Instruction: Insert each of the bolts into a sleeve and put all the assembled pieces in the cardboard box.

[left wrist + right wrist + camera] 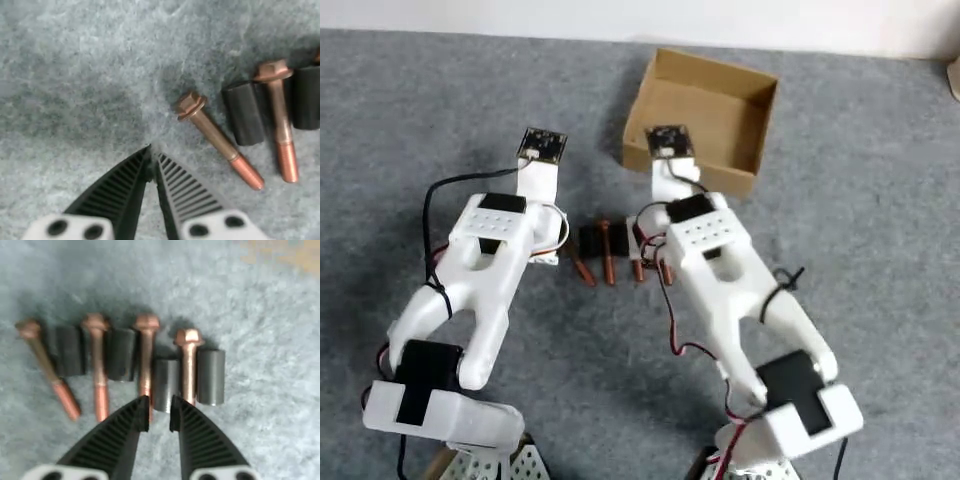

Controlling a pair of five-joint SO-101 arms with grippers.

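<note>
Several copper bolts and black sleeves lie in a row on the grey carpet between the two arms, around a bolt (608,252). My left gripper (151,151) is shut and empty, its tips just short of the end bolt (217,140); a sleeve (243,113) and a second bolt (279,122) lie beyond. My right gripper (159,413) is open a little, its tips right at a sleeve (166,385) that lies between two bolts (146,360) (188,365). Another sleeve (211,376) lies at the row's end. The cardboard box (720,152) stands behind the row.
The left arm (490,250) and the right arm (710,240) flank the parts, with cables trailing along both. Grey carpet spreads out on either side of the arms and around the box.
</note>
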